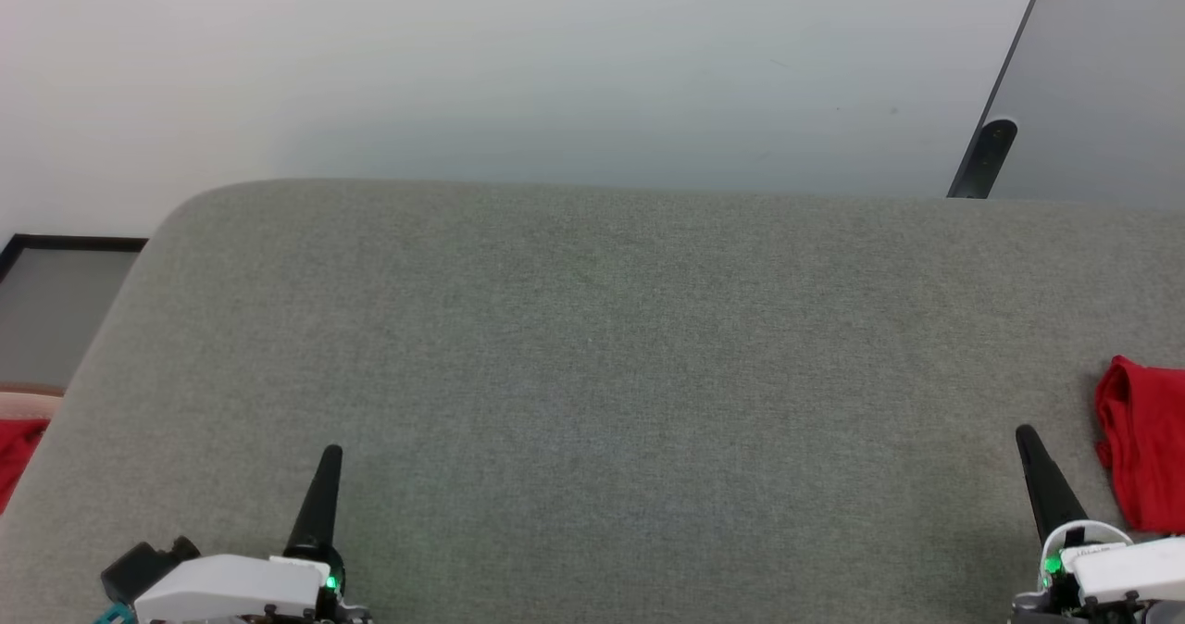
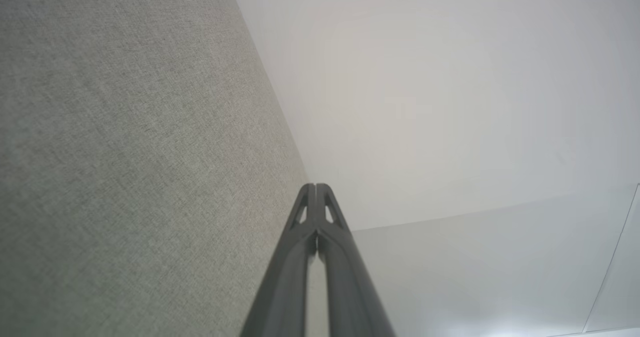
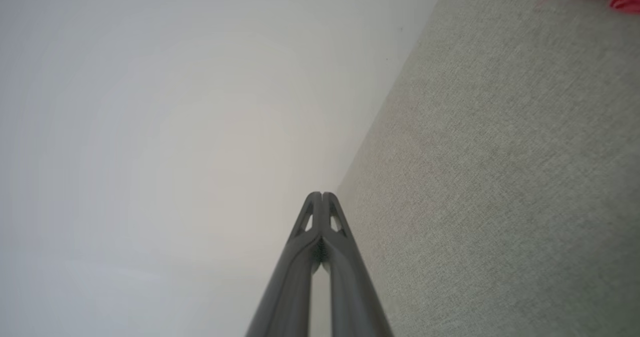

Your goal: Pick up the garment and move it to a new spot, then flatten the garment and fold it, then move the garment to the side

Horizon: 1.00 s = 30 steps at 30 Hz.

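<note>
Head view: a broad counter (image 1: pixel 592 355) covered in grey, finely woven fabric, its far-left corner rounded, meets a smooth pale wall. At 7 o'clock the left gripper (image 1: pixel 330 455), a white shell ending in slim, tapered black fingers, has its jaws pressed together. At 5 o'clock the right gripper (image 1: pixel 1024 434) is the same shape, its jaws together too. Both wrist views show the tips touching beside the weave. A bunched, softly creased red cloth (image 1: pixel 1141 443) lies on the counter at 3 o'clock, near the right gripper, cut off at the view's edge. Another red scrap (image 1: pixel 13 457) shows at 9 o'clock, past the counter's edge. Which of them is the garment cannot be told.
</note>
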Motion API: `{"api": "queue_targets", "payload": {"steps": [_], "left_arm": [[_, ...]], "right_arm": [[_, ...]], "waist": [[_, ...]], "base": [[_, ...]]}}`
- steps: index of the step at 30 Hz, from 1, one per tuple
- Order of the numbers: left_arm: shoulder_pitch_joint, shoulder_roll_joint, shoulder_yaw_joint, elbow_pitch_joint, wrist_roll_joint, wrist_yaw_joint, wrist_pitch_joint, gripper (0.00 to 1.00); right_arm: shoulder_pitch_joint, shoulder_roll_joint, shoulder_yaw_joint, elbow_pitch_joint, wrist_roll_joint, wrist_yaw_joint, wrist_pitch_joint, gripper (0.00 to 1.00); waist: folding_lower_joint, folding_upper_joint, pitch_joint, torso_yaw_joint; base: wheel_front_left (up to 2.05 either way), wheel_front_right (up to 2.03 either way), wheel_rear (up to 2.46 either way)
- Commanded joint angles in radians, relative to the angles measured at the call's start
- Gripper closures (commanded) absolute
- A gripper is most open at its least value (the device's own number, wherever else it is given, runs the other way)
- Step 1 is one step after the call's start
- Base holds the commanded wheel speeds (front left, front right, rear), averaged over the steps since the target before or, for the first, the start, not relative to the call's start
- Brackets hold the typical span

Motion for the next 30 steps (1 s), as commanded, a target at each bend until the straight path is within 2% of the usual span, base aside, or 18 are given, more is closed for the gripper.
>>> {"api": "queue_targets", "payload": {"steps": [1,30], "left_arm": [[-0.017,-0.001,0.006,-0.005,-0.026,-0.005,0.007,1.0],[-0.045,-0.026,0.028,0.011,-0.216,-0.017,0.062,1.0]], "right_arm": [[-0.022,0.003,0.0,0.0,0.026,0.0,0.004,1.0],[-0.059,0.02,0.012,0.054,0.217,0.0,0.006,1.0]], "waist": [[0.0,0.0,0.0,0.0],[0.0,0.0,0.0,0.007]], "base": [[0.0,0.0,0.0],[0.0,0.0,0.0]]}}
